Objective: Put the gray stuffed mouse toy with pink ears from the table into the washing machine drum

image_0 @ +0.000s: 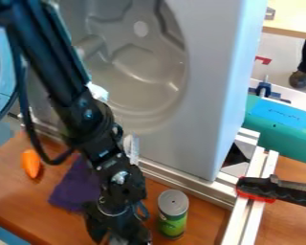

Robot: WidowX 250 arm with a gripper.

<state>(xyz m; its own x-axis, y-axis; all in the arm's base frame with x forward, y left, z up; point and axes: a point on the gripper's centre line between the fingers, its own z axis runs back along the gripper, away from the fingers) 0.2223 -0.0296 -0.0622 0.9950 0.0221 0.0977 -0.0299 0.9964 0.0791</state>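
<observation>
Gripper [120, 234], black and hard-edged, hangs beside the can [173, 214]; we cannot tell whether it is clenched or released. We see the can as an upright cylinder, green below its dull grey top [173, 199], which hides the contents; it stands on the wood-grained table [15, 196]; past the gripper from the can lie a soft purple cloth [76, 185] and, farther off, a smooth, tapered orange carrot [31, 163]; behind the can rises a pale housing [213, 95] with a rounded, moulded grey recess [149, 67].
</observation>
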